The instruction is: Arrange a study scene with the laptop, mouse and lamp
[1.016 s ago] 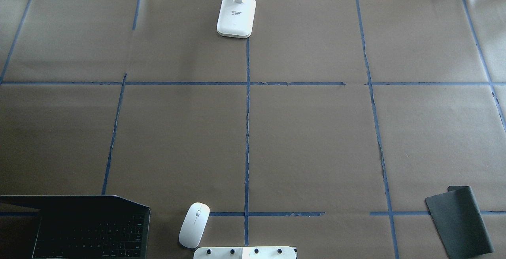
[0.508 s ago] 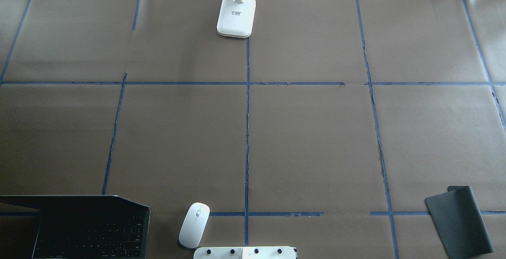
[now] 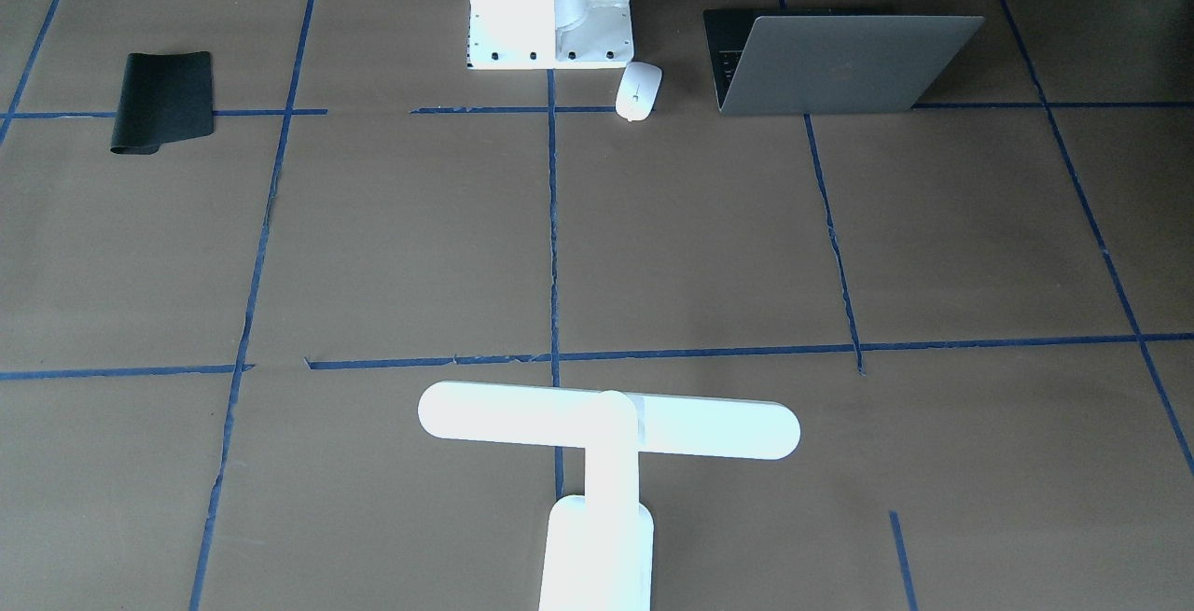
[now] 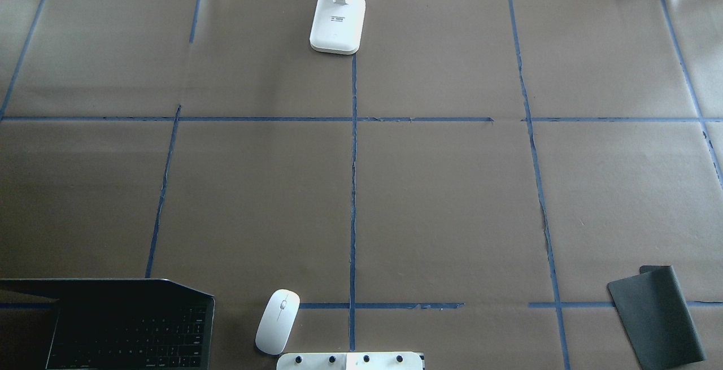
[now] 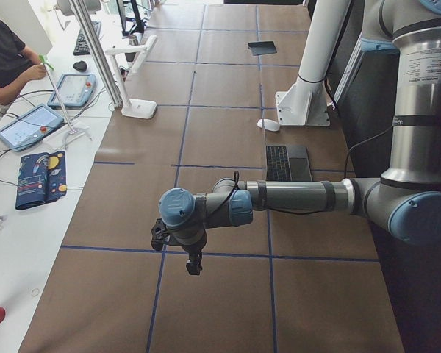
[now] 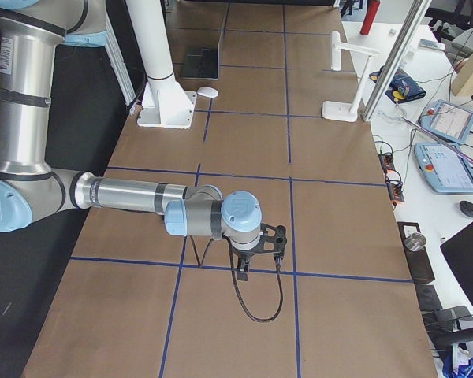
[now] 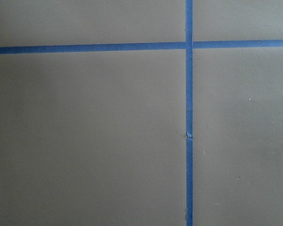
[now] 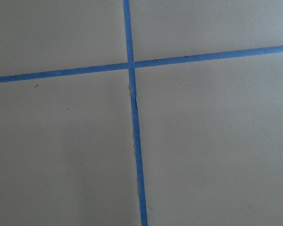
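Observation:
The laptop [image 4: 130, 325] stands open at the table's near left corner; its grey lid [image 3: 839, 65] faces the front camera. The white mouse [image 4: 278, 321] lies just right of it, but left of it in the front view [image 3: 639, 91]. The white lamp [image 3: 606, 424] stands at the far edge on the centre line; overhead shows only its base [image 4: 337, 22]. The left gripper [image 5: 193, 263] hangs over bare paper off the table's left end, far from the laptop. The right gripper [image 6: 244, 272] hangs over the right end. I cannot tell whether either is open or shut. Both wrist views show only paper and tape.
A black mat [image 4: 658, 316] lies at the near right, one end curled. The white bolted pedestal [image 3: 550, 5] stands at the near centre beside the mouse. Brown paper with blue tape lines [image 4: 353, 189] covers the table. A person and tablets [image 5: 29, 125] are beyond the far edge.

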`<control>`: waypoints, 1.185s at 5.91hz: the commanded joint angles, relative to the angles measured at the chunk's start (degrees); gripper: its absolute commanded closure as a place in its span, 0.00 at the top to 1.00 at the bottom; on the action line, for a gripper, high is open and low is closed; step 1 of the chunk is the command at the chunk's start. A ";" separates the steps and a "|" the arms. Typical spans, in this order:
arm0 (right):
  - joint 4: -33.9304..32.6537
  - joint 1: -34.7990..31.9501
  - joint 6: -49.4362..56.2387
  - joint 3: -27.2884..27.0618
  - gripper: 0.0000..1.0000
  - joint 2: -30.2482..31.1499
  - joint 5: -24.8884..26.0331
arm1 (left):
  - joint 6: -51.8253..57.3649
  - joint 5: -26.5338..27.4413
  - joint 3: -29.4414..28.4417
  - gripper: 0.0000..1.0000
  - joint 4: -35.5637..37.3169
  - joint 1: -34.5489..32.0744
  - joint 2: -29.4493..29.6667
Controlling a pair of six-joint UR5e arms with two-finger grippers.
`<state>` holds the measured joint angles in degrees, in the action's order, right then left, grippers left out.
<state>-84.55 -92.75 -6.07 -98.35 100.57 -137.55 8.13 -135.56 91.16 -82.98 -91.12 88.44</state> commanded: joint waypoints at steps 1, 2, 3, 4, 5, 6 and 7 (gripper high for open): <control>0.00 0.03 -0.09 0.00 1.00 -0.03 -0.17 | -5.00 0.38 3.47 1.00 0.62 -0.03 0.77; 0.00 0.03 -0.09 0.00 1.00 -0.11 -0.17 | -11.49 0.47 9.51 1.00 1.24 0.06 -0.53; 0.00 0.03 -0.09 0.00 1.00 -0.20 -0.17 | -15.56 0.47 15.48 1.00 6.46 0.41 -1.24; 0.00 0.03 -0.09 0.00 1.00 -0.20 -0.26 | -21.87 0.39 22.59 1.00 12.43 0.76 -1.95; 0.09 0.03 -0.17 0.00 1.00 -0.20 -0.52 | -29.41 0.30 29.36 1.00 14.58 3.37 -4.30; 0.00 0.03 -0.18 0.00 1.00 -0.46 -0.52 | -37.93 0.04 33.95 1.00 14.60 5.84 -6.07; 0.00 0.03 -0.09 0.00 1.00 -0.55 -0.43 | -46.28 -0.14 38.52 1.00 14.43 8.65 -8.35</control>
<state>-84.53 -92.72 -6.21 -98.35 100.14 -138.03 -30.11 -135.52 125.06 -68.69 -85.06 82.16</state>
